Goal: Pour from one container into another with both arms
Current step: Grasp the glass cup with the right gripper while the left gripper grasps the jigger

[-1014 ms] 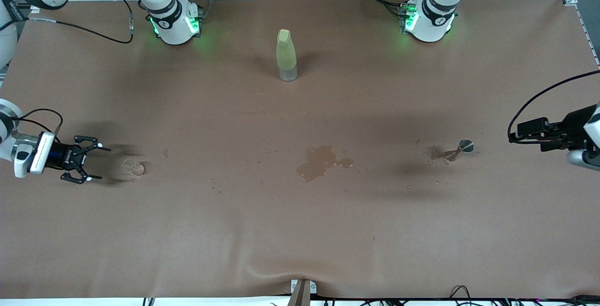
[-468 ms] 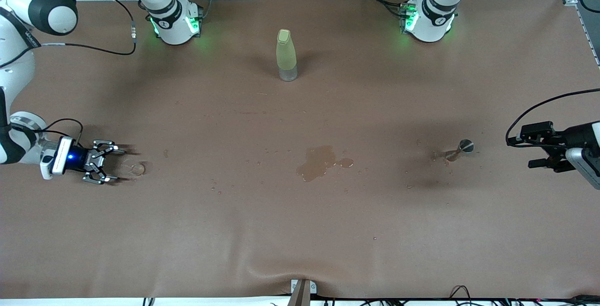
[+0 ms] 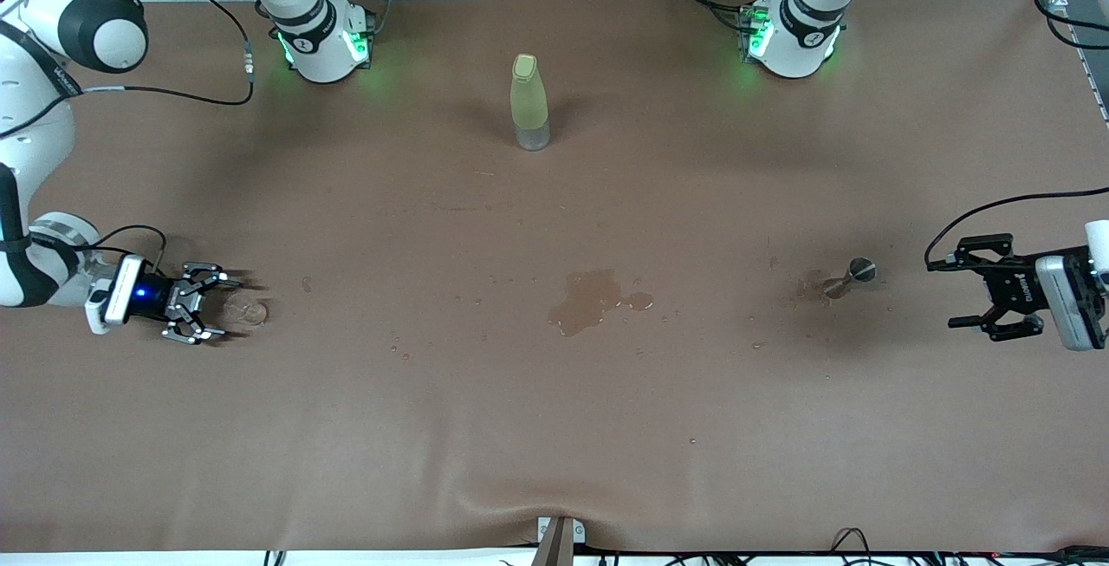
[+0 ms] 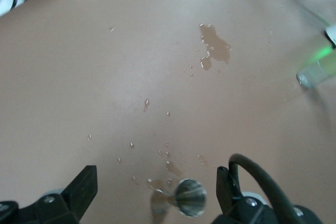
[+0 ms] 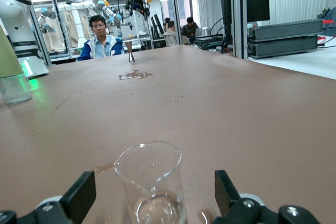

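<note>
Clear glass tumbler (image 3: 246,313): standing upright at the right arm's end of the table, mouth pointing up and a pouring lip on the rim, long axis vertical; in the right wrist view (image 5: 150,182) it is sitting between the right pincer's two fingers, near their tips, with daylight showing on either side.
Tumbler contents: a small pool of clear liquid is lying at the bottom; the walls are nearly invisible from the front camera.
Slim glass (image 3: 847,277): standing at the left arm's end of the table, greyish round rim showing; in the left wrist view (image 4: 185,199) its narrow tapering body is reading as funnel-shaped. Contents are not making out in any view.
Right pincer (image 3: 206,303): lying low and level at table height, fingers spread wide and released, aiming at the tumbler; contact with the glass cannot be told.
Left pincer (image 3: 972,284): hanging released with fingers apart, pointing toward the slim glass but well apart from it; the arm is running off the frame edge.
Yellow-green bottle (image 3: 529,103): standing upright with cap on, farther from the front camera, between the two arm bases; its clear base is showing.
Table (image 3: 554,427): brown covering, carrying a wet puddle (image 3: 586,298) near the middle and scattered droplets; a damp patch is also lying beside the slim glass.
</note>
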You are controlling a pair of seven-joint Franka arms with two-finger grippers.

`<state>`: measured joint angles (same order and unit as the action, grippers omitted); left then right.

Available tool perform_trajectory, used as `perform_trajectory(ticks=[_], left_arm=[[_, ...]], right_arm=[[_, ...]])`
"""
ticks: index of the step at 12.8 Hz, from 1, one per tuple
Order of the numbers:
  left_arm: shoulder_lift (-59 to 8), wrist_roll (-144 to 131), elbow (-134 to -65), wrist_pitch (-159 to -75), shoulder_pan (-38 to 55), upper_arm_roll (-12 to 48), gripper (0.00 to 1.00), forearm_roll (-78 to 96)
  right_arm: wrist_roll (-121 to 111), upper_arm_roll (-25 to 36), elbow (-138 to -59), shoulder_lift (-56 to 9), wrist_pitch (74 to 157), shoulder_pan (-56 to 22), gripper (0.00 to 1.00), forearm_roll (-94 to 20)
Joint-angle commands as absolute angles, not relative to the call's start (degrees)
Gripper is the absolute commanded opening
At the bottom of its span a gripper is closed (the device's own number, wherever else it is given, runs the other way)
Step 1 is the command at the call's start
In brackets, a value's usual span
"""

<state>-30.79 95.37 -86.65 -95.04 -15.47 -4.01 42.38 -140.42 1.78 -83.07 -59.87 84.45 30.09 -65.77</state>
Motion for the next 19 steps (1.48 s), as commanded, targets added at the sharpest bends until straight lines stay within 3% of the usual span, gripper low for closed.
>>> perform_trajectory(ticks=[1,3,5,10,12,19], left_arm=[[-33.38,110.59,-87.8,-95.01,-17.83,-3.6,1.0,45.44],[-37.6,125.27,-89.02,-93.7,-20.12,-3.6,1.0,49.99],[-41.03,128.05,-89.21,-89.67,-22.31,-3.6,1.0,52.2],[-47.62,129.89,-89.12,-82.1,-25.66,-3.52,1.0,53.0],[-49.56,133.05,-89.12,-81.65,-25.66,-3.52,1.0,54.13],[-54.14,146.16,-88.94,-81.65,-25.49,-0.09,1.0,61.78]], right_arm=[[-141.68,1.05,-81.74,-61.78,83.58,30.41,1.0,-67.15],[-143.43,0.97,-81.74,-62.05,83.67,30.24,0.98,-67.41],[-143.44,0.97,-81.74,-61.96,83.58,30.23,0.86,-67.33],[-142.92,0.88,-81.74,-61.7,82.19,30.15,0.19,-67.32],[-142.39,0.79,-81.56,-60.65,81.21,29.1,0.12,-67.41],[-127.9,-3.78,-79.71,-53.1,84.64,22.16,0.05,-68.28]])
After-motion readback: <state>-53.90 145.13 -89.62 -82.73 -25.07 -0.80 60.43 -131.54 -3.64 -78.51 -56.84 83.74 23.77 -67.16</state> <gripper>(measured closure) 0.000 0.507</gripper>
